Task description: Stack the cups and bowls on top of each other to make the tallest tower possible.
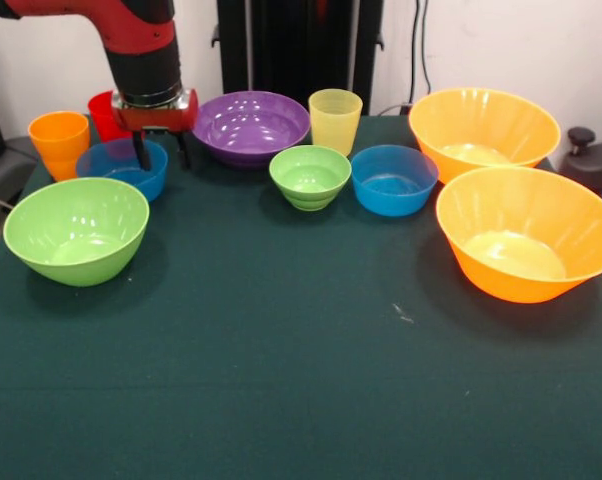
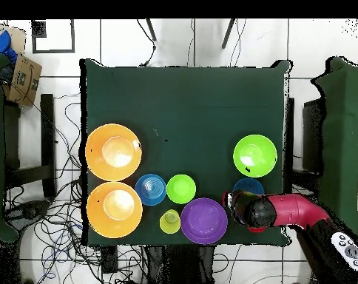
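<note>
My gripper (image 1: 162,152) is open at the back left, its fingers straddling the right rim of a small blue bowl (image 1: 119,166); one finger is inside the bowl, one outside. The red cup (image 1: 102,114) stands behind it and the orange cup (image 1: 59,141) to its left. The purple bowl (image 1: 251,125), yellow cup (image 1: 335,120), small green bowl (image 1: 310,176) and second small blue bowl (image 1: 393,181) sit in the middle. Nothing is stacked. In the overhead view the gripper (image 2: 237,200) covers most of that blue bowl (image 2: 249,184).
A large green bowl (image 1: 76,230) sits at the front left. Two very large orange bowls (image 1: 484,130) (image 1: 529,236) stand at the right. The dark green table (image 1: 281,380) stretches toward the camera. Chairs and cables surround the table (image 2: 189,103) in the overhead view.
</note>
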Tool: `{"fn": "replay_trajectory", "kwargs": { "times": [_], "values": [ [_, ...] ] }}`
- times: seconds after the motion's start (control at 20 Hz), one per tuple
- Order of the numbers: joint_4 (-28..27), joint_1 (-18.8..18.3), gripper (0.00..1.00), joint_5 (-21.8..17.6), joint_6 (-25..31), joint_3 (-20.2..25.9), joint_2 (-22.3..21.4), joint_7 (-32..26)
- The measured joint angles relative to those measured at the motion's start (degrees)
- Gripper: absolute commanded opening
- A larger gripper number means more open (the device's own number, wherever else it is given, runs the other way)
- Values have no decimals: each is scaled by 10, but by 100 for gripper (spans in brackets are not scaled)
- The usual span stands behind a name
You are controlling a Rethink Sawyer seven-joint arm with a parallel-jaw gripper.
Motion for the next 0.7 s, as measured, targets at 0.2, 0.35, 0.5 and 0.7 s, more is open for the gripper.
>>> {"fn": "replay_trajectory", "kwargs": {
  "times": [0.2, 0.35, 0.5, 0.7],
  "values": [
    [0, -4, 100, -10, -15, 0, 8, 0],
    [0, -5, 100, -17, -25, 0, 12, 0],
    [0, -5, 100, -22, -33, 0, 12, 0],
    [0, -5, 0, -28, -48, 0, 12, 0]
  ]
}}
